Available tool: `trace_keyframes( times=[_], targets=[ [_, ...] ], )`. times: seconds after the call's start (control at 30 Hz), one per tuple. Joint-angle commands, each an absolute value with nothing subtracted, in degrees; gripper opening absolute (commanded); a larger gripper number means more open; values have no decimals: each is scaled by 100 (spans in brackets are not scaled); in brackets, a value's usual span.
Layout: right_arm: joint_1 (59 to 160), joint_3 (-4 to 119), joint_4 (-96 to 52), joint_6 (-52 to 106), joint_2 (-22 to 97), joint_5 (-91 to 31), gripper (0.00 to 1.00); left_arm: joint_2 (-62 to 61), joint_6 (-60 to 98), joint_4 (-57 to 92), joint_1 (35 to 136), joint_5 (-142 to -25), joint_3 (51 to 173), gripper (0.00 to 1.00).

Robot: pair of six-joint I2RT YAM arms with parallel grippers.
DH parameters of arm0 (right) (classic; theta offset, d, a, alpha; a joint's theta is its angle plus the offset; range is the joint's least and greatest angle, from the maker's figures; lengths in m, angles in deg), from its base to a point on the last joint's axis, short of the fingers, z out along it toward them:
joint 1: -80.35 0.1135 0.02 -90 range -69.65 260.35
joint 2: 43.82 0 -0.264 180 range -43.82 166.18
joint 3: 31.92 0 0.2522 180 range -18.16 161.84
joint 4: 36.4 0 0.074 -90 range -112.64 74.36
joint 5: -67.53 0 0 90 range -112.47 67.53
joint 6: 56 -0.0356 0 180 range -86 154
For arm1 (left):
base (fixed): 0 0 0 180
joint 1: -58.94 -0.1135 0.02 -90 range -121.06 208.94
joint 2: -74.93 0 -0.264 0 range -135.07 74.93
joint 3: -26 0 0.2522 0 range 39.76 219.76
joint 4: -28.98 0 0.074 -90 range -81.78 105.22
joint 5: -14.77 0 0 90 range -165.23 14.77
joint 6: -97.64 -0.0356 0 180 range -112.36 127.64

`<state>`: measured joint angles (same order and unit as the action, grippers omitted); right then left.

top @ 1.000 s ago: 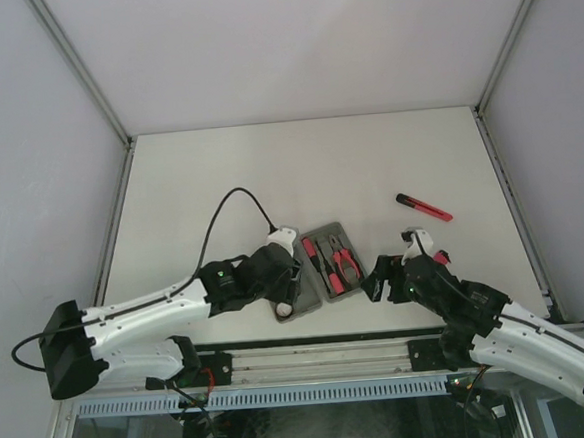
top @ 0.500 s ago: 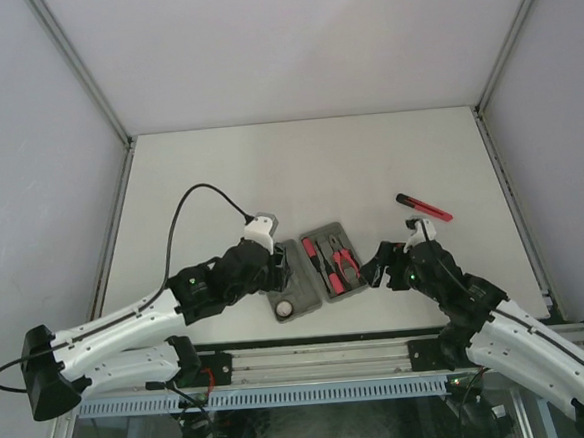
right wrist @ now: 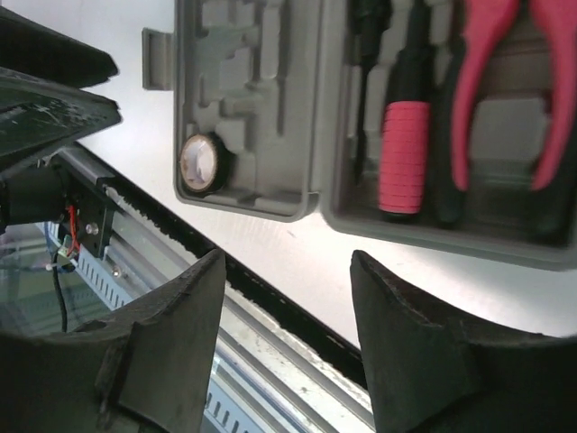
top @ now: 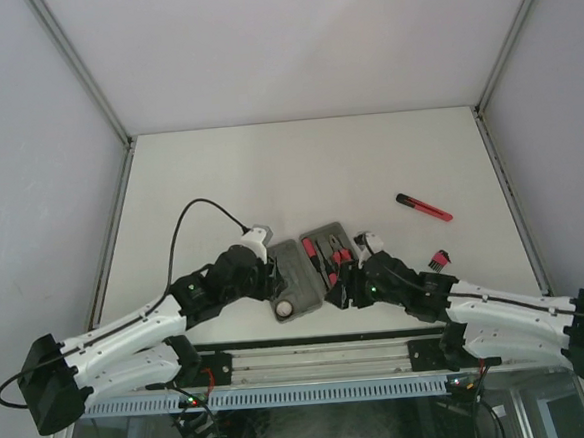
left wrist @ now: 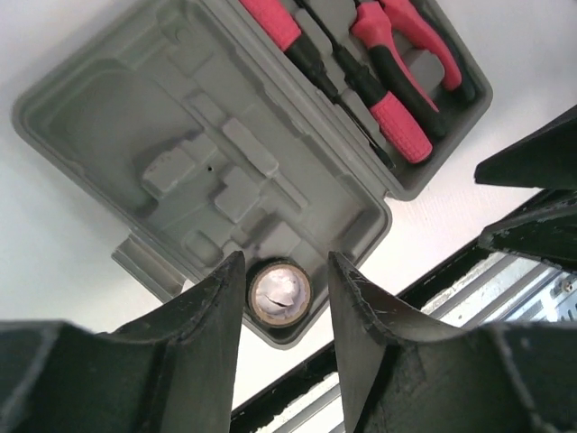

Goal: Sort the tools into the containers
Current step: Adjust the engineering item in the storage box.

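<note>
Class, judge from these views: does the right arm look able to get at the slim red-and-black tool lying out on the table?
Probably yes. The slim tool lies alone on the table, nothing over it. The right gripper hangs open by the case, so the arm must swing outward.

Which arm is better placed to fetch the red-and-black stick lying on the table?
Likely right: the stick lies right of the case, on that arm's side; the left gripper is across the case.

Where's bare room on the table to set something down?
Bare: white tabletop beyond the grey hinged plastic case, left of the slim red-black stick tool. Crowded: near edge, left gripper and right gripper flanking the case.
</note>
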<state>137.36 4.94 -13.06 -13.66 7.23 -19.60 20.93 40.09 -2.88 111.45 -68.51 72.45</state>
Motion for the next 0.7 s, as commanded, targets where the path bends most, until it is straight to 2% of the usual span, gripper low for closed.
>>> trace_keyframes(
  times=[0.0,0.37,0.67],
  targets=[
    [14135,844,-2451,-1838,1326,-1807,55,2083,4017,178,11112,-7265,6992,44],
    [14487,1231,-3619,-2117,2848,-2013,35,1807,4023,288,11079,-6859,6731,35],
    [14497,1551,-3932,-2188,3626,-2291,27,1442,3924,236,11071,-6746,6764,32]
  ],
)
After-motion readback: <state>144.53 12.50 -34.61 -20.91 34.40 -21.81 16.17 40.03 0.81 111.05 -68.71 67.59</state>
